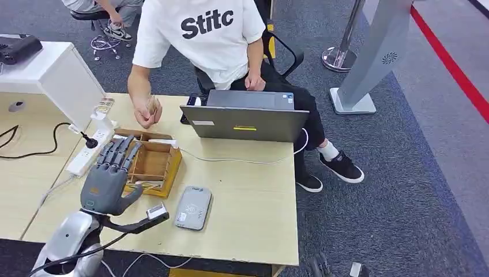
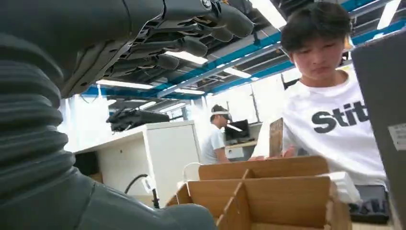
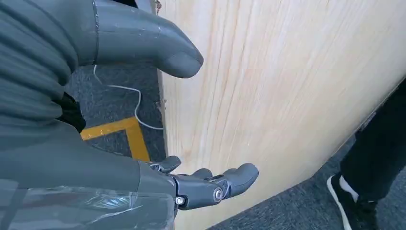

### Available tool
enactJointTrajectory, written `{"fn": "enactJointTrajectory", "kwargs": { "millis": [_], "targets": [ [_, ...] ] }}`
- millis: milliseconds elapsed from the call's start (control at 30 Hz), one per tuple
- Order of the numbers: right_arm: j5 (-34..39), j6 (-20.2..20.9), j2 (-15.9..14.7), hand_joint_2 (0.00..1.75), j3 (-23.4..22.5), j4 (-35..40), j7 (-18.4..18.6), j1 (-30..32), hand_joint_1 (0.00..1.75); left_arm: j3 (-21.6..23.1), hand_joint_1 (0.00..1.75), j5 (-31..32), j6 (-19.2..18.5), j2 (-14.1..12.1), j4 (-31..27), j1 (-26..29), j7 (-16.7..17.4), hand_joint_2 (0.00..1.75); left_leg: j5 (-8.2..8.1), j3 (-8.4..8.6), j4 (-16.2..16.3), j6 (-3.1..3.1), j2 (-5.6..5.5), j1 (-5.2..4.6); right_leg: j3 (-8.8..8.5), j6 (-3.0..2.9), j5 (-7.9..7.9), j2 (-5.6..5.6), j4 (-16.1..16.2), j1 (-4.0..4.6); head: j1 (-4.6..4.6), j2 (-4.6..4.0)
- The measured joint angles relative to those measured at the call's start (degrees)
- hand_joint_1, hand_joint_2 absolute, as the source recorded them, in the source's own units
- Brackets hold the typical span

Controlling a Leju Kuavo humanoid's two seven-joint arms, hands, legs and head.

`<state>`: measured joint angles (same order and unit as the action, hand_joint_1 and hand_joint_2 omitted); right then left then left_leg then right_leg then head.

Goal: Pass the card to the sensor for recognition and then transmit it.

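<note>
A person in a white T-shirt sits across the table and holds a brownish card (image 1: 152, 106) upright in one hand; the card (image 2: 276, 137) rises behind the wooden box in the left wrist view. My left hand (image 1: 109, 176) hovers over the near left part of the wooden divided box (image 1: 154, 164), fingers spread, holding nothing. The same hand (image 2: 143, 43) appears above the box (image 2: 277, 196) in the left wrist view. The grey card sensor (image 1: 193, 208) lies flat on the table, right of my left hand. My right hand (image 3: 95, 163) hangs open beside the table's wooden side panel (image 3: 287, 86).
An open grey laptop (image 1: 248, 122) stands in front of the person. A white power strip (image 1: 87, 153) with cables lies left of the box, and a white cabinet (image 1: 52, 75) stands at the far left. A thin cable crosses the table (image 1: 254, 196) behind the sensor.
</note>
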<state>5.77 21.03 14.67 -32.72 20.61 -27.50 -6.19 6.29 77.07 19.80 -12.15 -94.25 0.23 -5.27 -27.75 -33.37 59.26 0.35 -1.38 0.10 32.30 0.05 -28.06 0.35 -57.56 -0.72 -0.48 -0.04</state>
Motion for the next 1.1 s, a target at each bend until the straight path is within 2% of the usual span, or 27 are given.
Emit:
{"fn": "enactJointTrajectory", "kwargs": {
  "millis": [467,633,900,1100],
  "targets": [
    [0.31,0.09,0.0,1.75,0.11,0.0,0.18,-0.03,0.0,2.89,0.0,2.49,-2.08,0.22,1.97,0.66,0.94,1.75,0.0,0.0,0.0,0.0,0.0,0.0,0.0,0.0,0.0,0.0,0.0,0.0,0.0,-0.02],
    [0.31,0.17,0.0,1.75,0.31,0.0,0.53,-0.06,0.0,3.45,0.0,6.63,-2.6,0.17,4.15,0.64,2.84,1.75,0.0,0.0,0.0,0.0,0.01,0.0,0.01,0.0,0.0,0.01,0.0,0.0,0.0,-0.02],
    [0.22,0.2,0.0,1.75,0.74,-0.02,0.94,-0.09,0.0,3.72,0.0,10.56,-3.34,-0.85,7.24,0.08,4.87,1.75,0.0,0.0,0.0,0.0,0.01,0.0,0.01,0.0,0.0,0.0,0.0,0.0,0.0,0.0],
    [0.22,0.39,0.0,1.75,1.46,-0.15,1.09,-0.14,0.0,3.72,0.0,11.04,-3.74,-1.73,9.68,-1.12,5.22,1.75,0.0,0.0,0.0,0.0,0.01,0.0,0.0,0.0,0.0,0.0,0.0,0.0,0.0,-0.02]
  ]
}}
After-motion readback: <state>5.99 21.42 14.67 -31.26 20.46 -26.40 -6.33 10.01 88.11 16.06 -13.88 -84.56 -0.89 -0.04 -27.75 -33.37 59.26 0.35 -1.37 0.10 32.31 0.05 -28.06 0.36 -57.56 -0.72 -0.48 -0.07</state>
